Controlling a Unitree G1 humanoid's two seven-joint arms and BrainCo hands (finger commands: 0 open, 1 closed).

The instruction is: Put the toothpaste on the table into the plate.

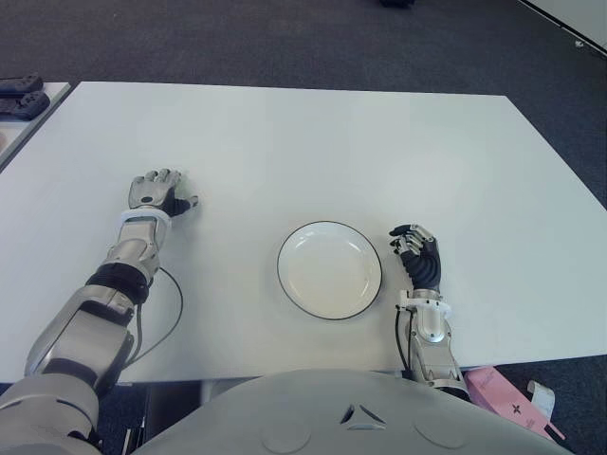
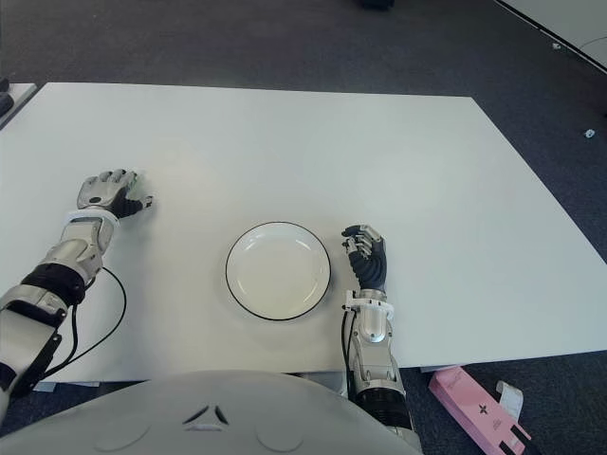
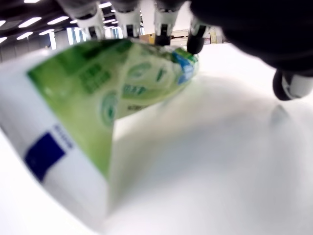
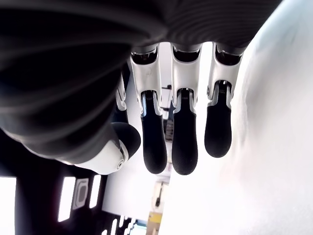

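Right robot hand (image 1: 417, 248): just beside round white black-rimmed plate (image 1: 329, 269), fingers relaxed, holding nothing. Left robot hand (image 1: 158, 192): well left on white bench (image 1: 379, 152), fingers spread open over green-and-white toothpaste tube (image 3: 112, 93).

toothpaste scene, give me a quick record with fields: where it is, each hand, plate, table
toothpaste: green and white tube, under the left hand's fingers on the table, mostly hidden in the eye views
left hand: far left of the plate, fingers spread open over the tube
right hand: just right of the plate, fingers relaxed, holding nothing
plate: white with dark rim, nothing in it
table: white
task state: tube not yet in plate
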